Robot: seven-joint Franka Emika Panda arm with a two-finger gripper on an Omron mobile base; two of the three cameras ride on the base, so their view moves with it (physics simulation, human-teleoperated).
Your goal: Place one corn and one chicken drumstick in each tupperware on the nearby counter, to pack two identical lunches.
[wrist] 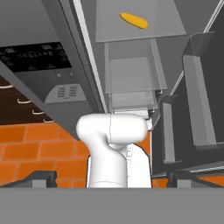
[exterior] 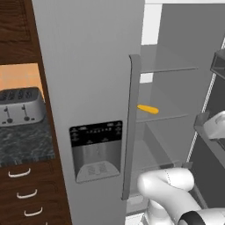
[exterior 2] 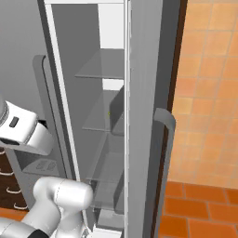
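Jaws are standing spread wide at the bottom of the hand view, gripping nothing. Corn (wrist: 134, 20), a plain yellow-orange cob, is lying on a fridge shelf (wrist: 166, 29) at upper centre; in the left base view it (exterior: 147, 109) is sitting right of centre, beyond the fridge door handle (exterior: 132, 127). Toaster (exterior: 21, 107) is resting on the dark surface (exterior: 26, 143) at left.

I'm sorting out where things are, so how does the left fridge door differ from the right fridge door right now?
The left fridge door is shut; the right fridge door is swung open, showing the shelves and a corn. The left door carries a dark dispenser panel; the right door's outer face is plain. Both are grey with a tall vertical handle.
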